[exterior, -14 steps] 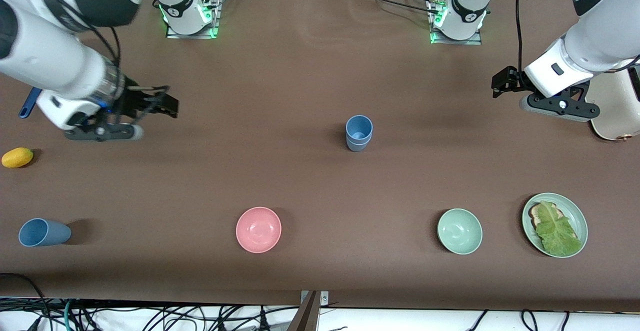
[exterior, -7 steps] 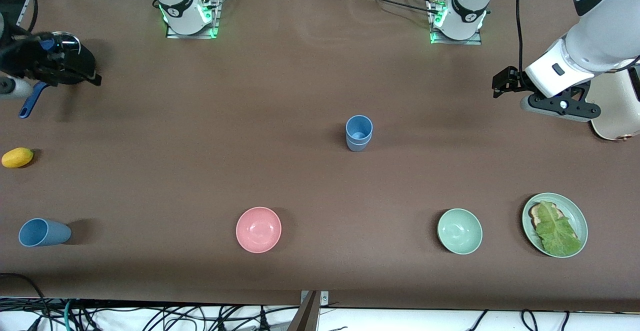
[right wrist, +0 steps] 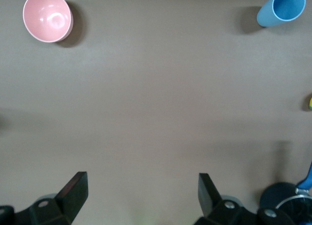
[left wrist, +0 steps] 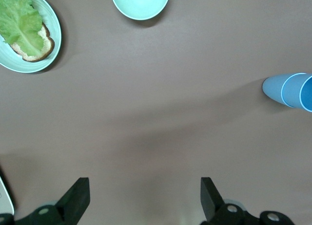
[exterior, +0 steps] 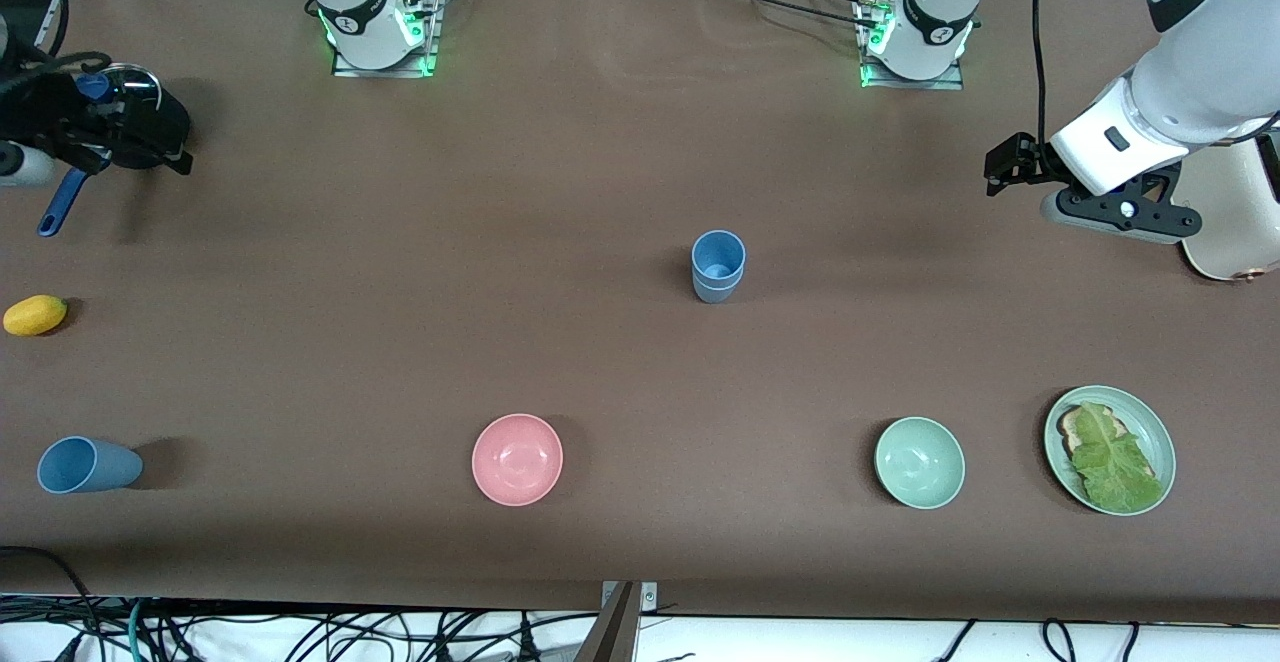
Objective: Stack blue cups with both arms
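Observation:
Two blue cups (exterior: 718,264) stand nested as one stack in the middle of the table, and they also show in the left wrist view as the stack (left wrist: 287,90). A single blue cup (exterior: 85,465) (right wrist: 282,9) sits near the front edge at the right arm's end. My right gripper (exterior: 180,157) (right wrist: 141,193) hangs open and empty over the table's edge at that end, well away from both. My left gripper (exterior: 1000,167) (left wrist: 144,198) is open and empty above bare table at the left arm's end.
A pink bowl (exterior: 517,459), a mint bowl (exterior: 919,462) and a green plate (exterior: 1160,432) with bread and lettuce line the front. A yellow fruit (exterior: 35,314) and a dark pan with a blue handle (exterior: 60,207) lie at the right arm's end. A cream appliance (exterior: 1225,212) stands by the left arm.
My right arm has pulled back from over the table toward its own end and now sits over the pan. The left arm has hardly moved. The cups stay put.

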Robot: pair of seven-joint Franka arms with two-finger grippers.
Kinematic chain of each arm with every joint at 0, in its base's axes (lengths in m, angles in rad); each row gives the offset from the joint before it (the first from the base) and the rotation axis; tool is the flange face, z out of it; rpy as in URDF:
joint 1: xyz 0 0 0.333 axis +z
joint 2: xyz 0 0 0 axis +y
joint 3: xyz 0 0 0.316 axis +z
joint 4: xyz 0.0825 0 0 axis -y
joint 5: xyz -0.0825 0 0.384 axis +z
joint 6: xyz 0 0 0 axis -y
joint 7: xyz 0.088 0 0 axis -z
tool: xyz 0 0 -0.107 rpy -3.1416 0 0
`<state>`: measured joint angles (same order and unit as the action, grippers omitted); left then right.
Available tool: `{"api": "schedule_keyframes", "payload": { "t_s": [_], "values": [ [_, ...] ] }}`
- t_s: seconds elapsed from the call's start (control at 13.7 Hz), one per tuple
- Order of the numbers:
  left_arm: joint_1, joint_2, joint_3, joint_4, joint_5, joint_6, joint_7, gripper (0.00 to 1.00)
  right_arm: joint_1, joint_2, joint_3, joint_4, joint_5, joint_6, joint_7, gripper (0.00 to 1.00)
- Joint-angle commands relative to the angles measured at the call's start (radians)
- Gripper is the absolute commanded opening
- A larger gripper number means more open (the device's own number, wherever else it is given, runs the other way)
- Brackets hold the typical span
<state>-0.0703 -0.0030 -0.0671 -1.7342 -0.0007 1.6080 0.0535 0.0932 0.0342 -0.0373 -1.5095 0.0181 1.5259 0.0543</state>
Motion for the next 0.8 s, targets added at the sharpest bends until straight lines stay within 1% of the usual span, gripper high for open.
{"api": "schedule_keyframes", "payload": {
  "t_s": [0.0,0.15,0.73],
  "values": [
    [0.001,0.011,0.000,0.027,0.015,-0.020,0.008,1.00,-0.010,-0.039,0.016,-0.046,-0.020,0.008,-0.008,1.00],
    [0.001,0.012,0.000,0.027,0.015,-0.022,0.008,1.00,-0.010,-0.034,0.014,-0.025,-0.041,0.002,-0.007,1.00],
    [0.001,0.011,0.000,0.027,0.015,-0.020,0.008,1.00,-0.010,-0.031,0.008,-0.020,-0.047,0.014,0.001,1.00]
  ]
}}
